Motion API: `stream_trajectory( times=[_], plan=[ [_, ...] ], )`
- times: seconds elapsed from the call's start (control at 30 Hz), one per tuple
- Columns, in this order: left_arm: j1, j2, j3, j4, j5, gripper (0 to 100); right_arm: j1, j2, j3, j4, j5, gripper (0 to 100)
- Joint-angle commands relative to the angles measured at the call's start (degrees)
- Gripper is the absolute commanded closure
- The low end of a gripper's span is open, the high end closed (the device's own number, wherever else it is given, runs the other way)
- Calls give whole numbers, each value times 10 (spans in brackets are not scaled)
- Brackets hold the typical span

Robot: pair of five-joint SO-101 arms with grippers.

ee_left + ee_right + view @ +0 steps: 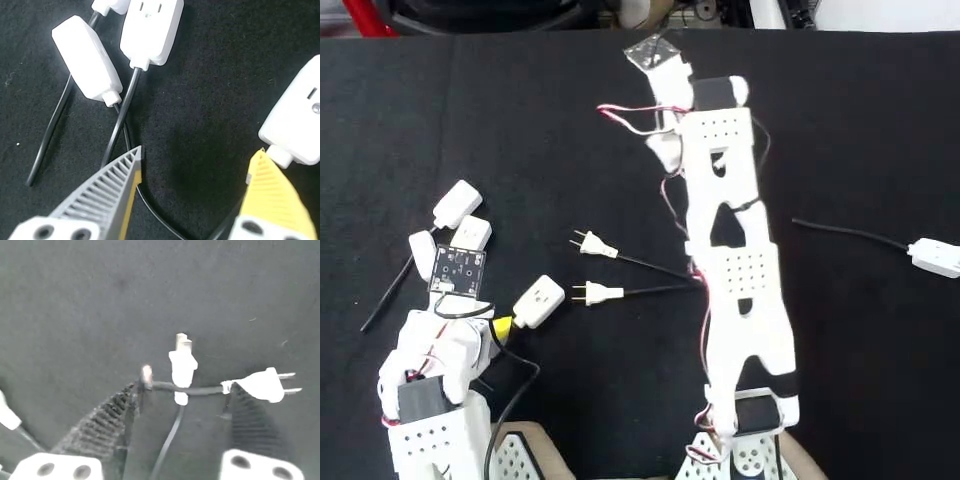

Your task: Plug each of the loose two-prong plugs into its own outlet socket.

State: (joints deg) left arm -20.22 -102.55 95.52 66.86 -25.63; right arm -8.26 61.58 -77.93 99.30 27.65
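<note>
Two white two-prong plugs (595, 244) (597, 293) lie on the black table, their cords running under the right arm. In the right wrist view both plugs (182, 365) (265, 385) show close to the fingertips of my right gripper (187, 385), which hangs open and empty a little above the table (655, 55). A white outlet socket (538, 301) lies left of the plugs. My left gripper (490, 320) is open beside it, the yellow fingertip (260, 160) at the cord end of that socket (295, 120). Nothing sits between its fingers (197, 156).
More white sockets (457, 203) (472, 232) lie past the left arm, also seen as sockets (87, 57) (150, 27) with black cords. Another socket (935, 256) with its cord rests at the right edge. The raised right arm (735, 260) spans the middle.
</note>
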Motion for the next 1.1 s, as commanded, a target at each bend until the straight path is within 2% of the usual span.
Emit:
stream_trajectory(
  times=[0.0, 0.07, 0.2, 0.33, 0.43, 0.53, 0.6, 0.7, 0.8, 0.93, 1.07],
  plan=[
    [-1, 3, -6, -7, -6, 676, 30, -58, -2, 19, 40, 694],
    [-1, 3, -6, -7, -6, 676, 47, -79, -2, 19, 43, 694],
    [-1, 3, -5, -7, -6, 676, 88, -106, -2, 19, 103, 694],
    [-1, 3, -5, -7, -6, 676, 122, -109, 0, 19, 195, 695],
    [-1, 3, -5, -7, -6, 676, 142, -105, 39, 18, 318, 695],
    [-1, 3, -5, -7, -6, 676, 142, -95, 76, 13, 328, 695],
    [-1, 3, -5, -7, -6, 676, 128, -79, 88, -8, 267, 694],
    [-1, 3, -5, -7, -6, 676, 115, -48, 79, -57, 81, 692],
    [-1, 3, -5, -7, -6, 676, 114, -12, 58, -121, -49, 691],
    [-1, 3, -5, -7, -6, 676, 105, 40, 23, -160, -144, 691],
    [-1, 3, -5, -7, -6, 676, 82, 77, -35, -158, -199, 694]
  ],
)
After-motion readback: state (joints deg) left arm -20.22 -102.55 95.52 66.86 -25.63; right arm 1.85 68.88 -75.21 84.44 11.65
